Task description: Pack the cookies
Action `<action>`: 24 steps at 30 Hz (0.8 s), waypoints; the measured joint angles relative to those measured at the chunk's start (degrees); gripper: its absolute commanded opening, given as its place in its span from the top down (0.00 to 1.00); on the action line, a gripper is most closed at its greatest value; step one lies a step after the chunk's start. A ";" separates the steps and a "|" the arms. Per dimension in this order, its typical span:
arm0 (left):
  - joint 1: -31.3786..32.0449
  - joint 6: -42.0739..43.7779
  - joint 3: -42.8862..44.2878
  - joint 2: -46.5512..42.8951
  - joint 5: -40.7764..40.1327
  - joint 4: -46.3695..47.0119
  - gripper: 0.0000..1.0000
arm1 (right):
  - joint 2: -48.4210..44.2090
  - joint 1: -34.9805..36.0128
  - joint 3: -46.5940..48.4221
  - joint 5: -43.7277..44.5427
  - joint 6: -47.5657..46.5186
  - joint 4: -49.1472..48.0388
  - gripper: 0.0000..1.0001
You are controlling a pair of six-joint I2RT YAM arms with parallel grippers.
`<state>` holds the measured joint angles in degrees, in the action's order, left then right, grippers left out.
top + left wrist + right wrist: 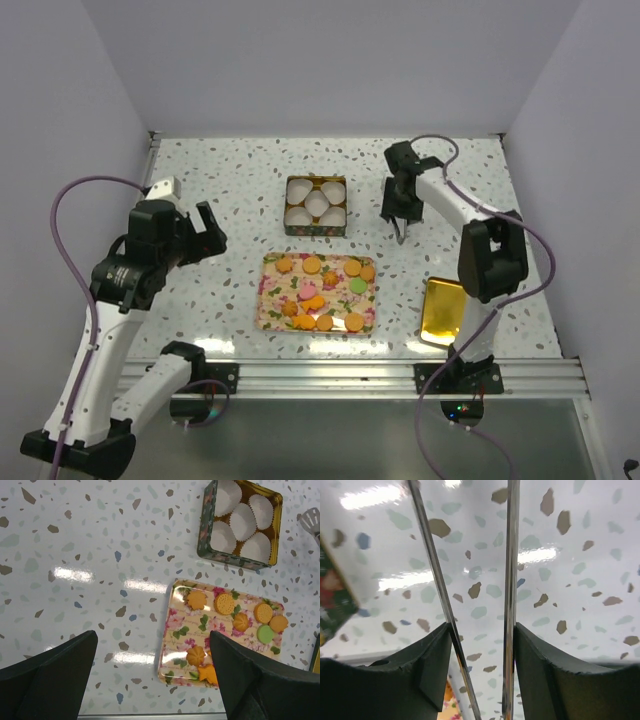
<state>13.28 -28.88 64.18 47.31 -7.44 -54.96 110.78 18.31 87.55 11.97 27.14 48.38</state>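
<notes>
The cookies (pixel 322 290), mostly orange with a pink and a green one, lie on a floral tray (pixel 270 300) at mid-table; they also show in the left wrist view (pixel 225 603). My left gripper (pixel 205 232) is open and empty, raised over the table left of the tray (pixel 172 630). In its own view the left gripper (pixel 152 635) has its jaws wide apart. My right gripper (pixel 403 212) is right of the tin and part open, holding metal tongs (pixel 400 234). In its own view the right gripper (pixel 482 627) holds the tongs' two blades (pixel 510 580), which stand apart and empty, pointing down at bare table.
A square floral tin (pixel 289 226) lined with white paper cups (pixel 316 203) stands behind the tray; it also shows in the left wrist view (pixel 205 530). A gold lid (pixel 443 311) lies at the front right by the right arm's base. Walls close off three sides.
</notes>
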 measured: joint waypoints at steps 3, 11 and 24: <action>0.00 -0.04 0.00 -1.18 0.83 0.02 0.00 | -5.40 0.00 4.44 0.55 0.09 2.93 0.46; 0.57 -0.15 0.00 -3.63 3.80 0.00 0.00 | -21.55 0.00 7.32 -0.57 1.40 10.80 0.47; 1.07 -0.66 0.02 -6.43 5.81 -0.04 0.00 | -38.47 8.81 -0.74 -11.06 5.46 22.05 0.50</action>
<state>14.35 -29.54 64.20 40.88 -1.63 -55.00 72.31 27.11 86.80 0.91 32.60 70.43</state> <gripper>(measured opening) 0.997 0.515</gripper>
